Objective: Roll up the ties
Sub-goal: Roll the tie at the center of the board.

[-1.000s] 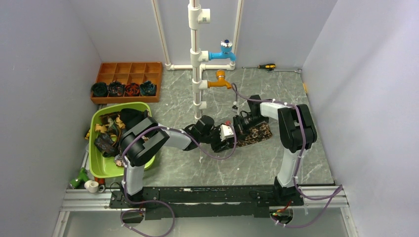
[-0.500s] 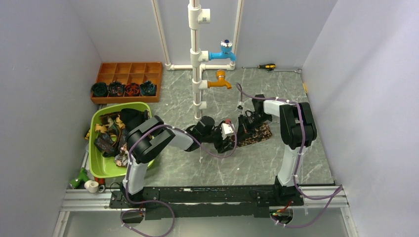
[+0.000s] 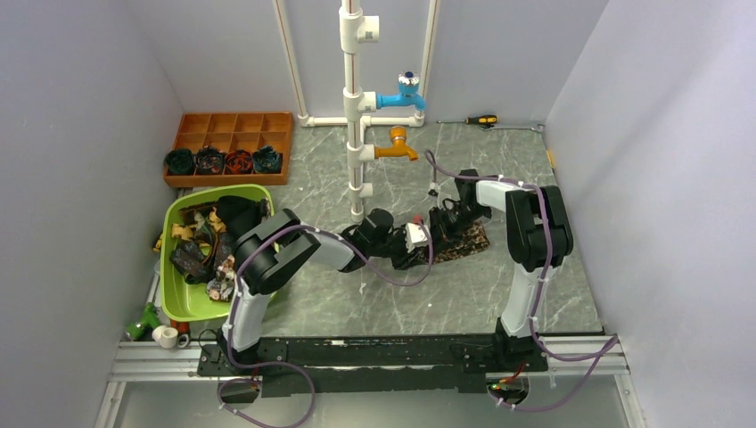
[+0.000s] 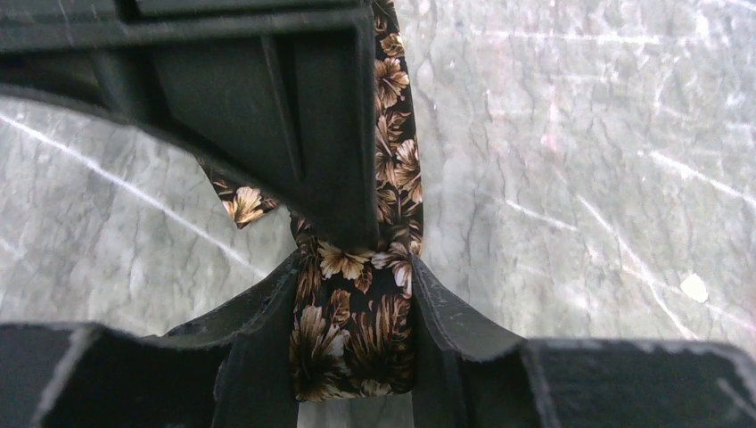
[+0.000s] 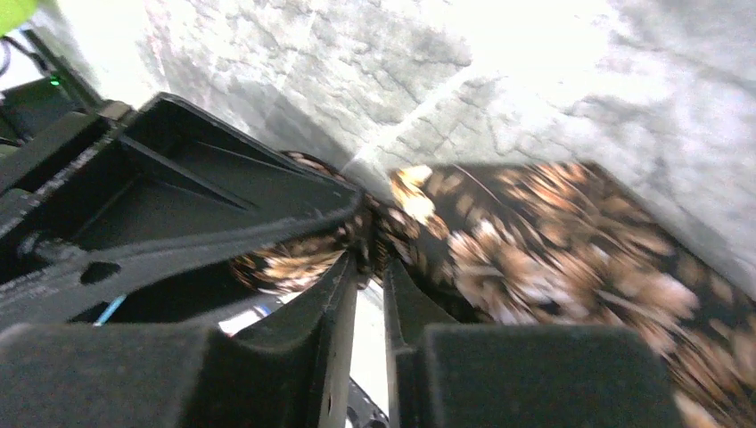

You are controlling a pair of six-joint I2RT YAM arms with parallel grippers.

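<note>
The tie point(image 3: 465, 239) lies on the marble table point(image 3: 357, 303) right of centre, its broad brown-leaf end flat and its narrow strip running toward my arms; my left gripper point(image 4: 354, 267) has that strip between its fingers point(image 4: 267, 343), which press on both edges, so I read it as grasped; my right gripper point(image 5: 369, 260) sits just beside, jaws nearly together at a fold of fabric, but the blur means I cannot tell if it pinches; more ties fill the green bin point(image 3: 192, 305) far left.

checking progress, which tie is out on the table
the brown floral tie spread on the grey table; the rest are coils in the wooden tray or heaped in the green tub
</note>
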